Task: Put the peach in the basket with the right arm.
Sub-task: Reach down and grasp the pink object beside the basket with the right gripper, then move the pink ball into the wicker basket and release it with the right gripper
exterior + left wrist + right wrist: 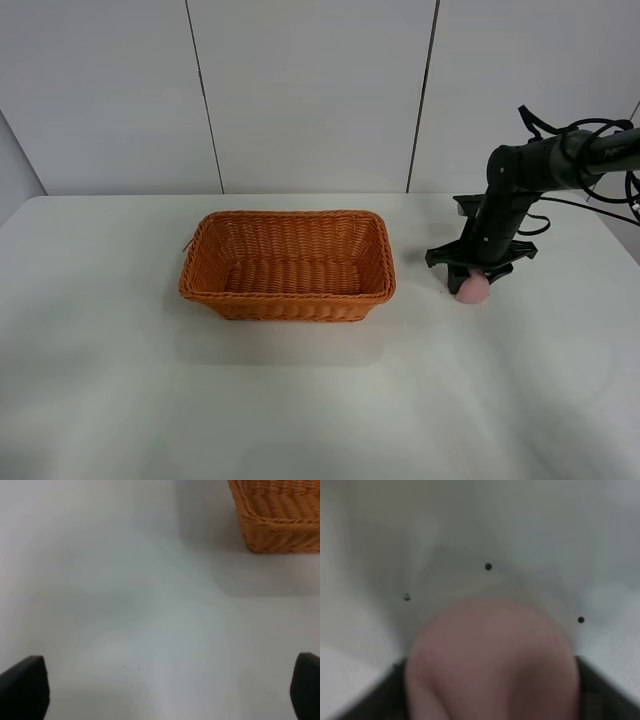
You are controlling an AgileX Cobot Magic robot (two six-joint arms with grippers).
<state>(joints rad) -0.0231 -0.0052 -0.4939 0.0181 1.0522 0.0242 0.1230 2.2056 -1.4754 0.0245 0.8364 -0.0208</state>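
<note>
right gripper [472, 278] down, fingers pinching the peach [474, 288] near the bench's [320, 400] right edge; next: lift, carry over the basket [288, 305].

No legible text (none anywhere)

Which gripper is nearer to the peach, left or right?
Right. The right gripper sits over the peach, fingers on both sides. The left gripper sees only table and a basket corner.
</note>
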